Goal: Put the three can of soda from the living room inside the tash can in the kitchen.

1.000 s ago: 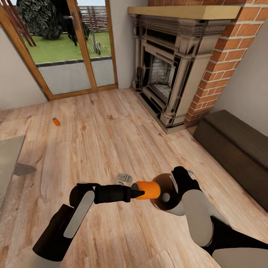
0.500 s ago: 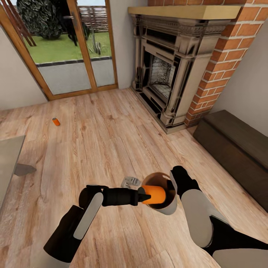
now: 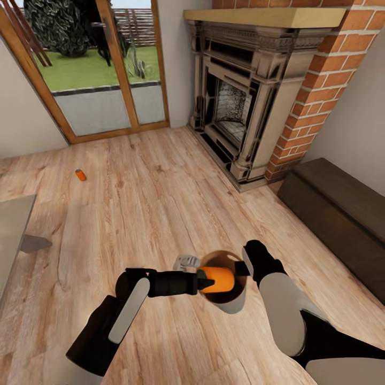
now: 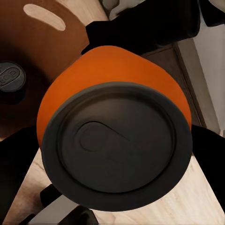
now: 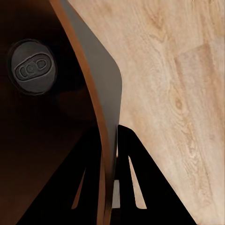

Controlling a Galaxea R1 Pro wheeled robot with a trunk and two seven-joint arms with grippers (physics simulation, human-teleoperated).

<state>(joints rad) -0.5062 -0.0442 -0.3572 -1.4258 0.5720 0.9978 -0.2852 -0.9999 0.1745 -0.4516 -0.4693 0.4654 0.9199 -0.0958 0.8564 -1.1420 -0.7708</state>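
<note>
My left gripper (image 3: pixel 206 279) is shut on an orange soda can (image 3: pixel 217 279), held on its side across the mouth of the copper-brown trash can (image 3: pixel 233 305). In the left wrist view the can's grey end (image 4: pixel 115 140) is very close, with the bin's dark inside behind it. My right gripper (image 3: pixel 243 267) is shut on the bin's rim (image 5: pixel 108 140), one finger on each side of the wall. A second can (image 5: pixel 30 68) lies at the bottom of the bin. A third orange can (image 3: pixel 80 175) lies on the floor far off near the glass doors.
The brick fireplace (image 3: pixel 240 107) stands ahead and a dark low bench (image 3: pixel 337 214) sits at the right. A grey table corner (image 3: pixel 13 224) juts in at the left. A small grey part of my left gripper's wrist shows beside the bin.
The left gripper moved the can slightly rightward at the bin. The right gripper turned the bin so that its open mouth now faces the can.
</note>
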